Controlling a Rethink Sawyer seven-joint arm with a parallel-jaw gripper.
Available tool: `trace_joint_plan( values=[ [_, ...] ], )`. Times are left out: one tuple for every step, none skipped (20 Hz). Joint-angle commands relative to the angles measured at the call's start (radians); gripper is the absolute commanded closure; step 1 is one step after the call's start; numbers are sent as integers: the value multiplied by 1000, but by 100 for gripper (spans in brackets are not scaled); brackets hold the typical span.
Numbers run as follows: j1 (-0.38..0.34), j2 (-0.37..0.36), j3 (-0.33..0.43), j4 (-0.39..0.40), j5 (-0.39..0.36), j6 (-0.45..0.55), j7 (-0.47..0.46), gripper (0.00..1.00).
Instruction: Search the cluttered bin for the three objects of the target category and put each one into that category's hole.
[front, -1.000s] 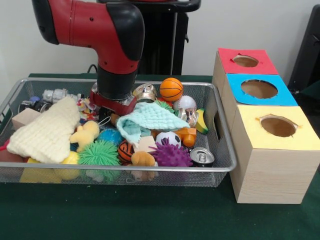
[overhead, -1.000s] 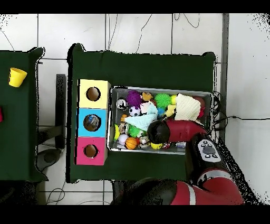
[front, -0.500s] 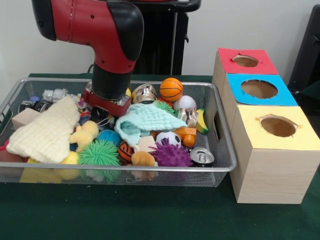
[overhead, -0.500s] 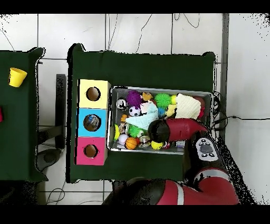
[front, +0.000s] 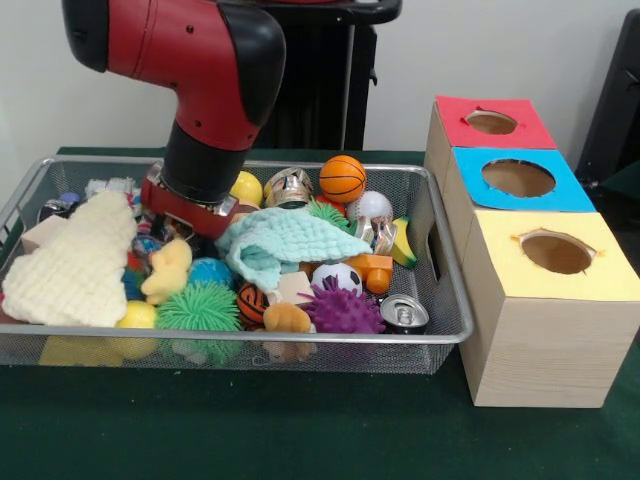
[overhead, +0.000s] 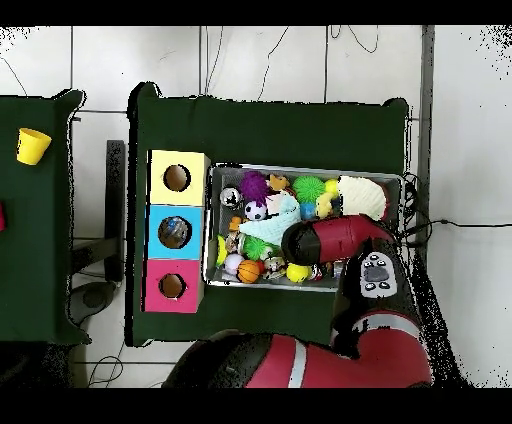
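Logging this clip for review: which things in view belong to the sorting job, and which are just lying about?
Job: the wire bin of mixed toys, balls and cloths; the wooden box with red, blue and yellow holes; the arm's gripper, down among the clutter, fingers hidden.

Lying about: the yellow cup on the side table; cables on the floor.

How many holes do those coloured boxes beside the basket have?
3, one per box top: the red box's hole farthest back, the blue box's hole in the middle, the yellow box's hole nearest the camera.
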Motion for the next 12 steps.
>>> trace_joint_plan(
  values=[
    [15, -19, -49, -173, -66, -85, 54, 0],
    [15, -26, -47, -171, -62, -79, 49, 0],
    [17, -34, -46, -158, -55, -71, 48, 0],
    [11, -43, -35, -148, -41, -57, 38, 0],
    [7, -51, -26, -140, -29, -41, 28, 0],
    [2, -63, -15, -130, -17, -22, 15, 0],
    [-4, -75, -4, -118, -4, -4, 4, 0],
    [-9, -88, 8, -109, 7, 10, -7, 0],
    [-13, -101, 17, -100, 15, 23, -17, 0],
    [-17, -113, 25, -94, 21, 36, -28, 0],
    [-22, -123, 33, -89, 28, 45, -37, 0],
    [-27, -135, 41, -84, 35, 56, -45, 0]
  ],
)
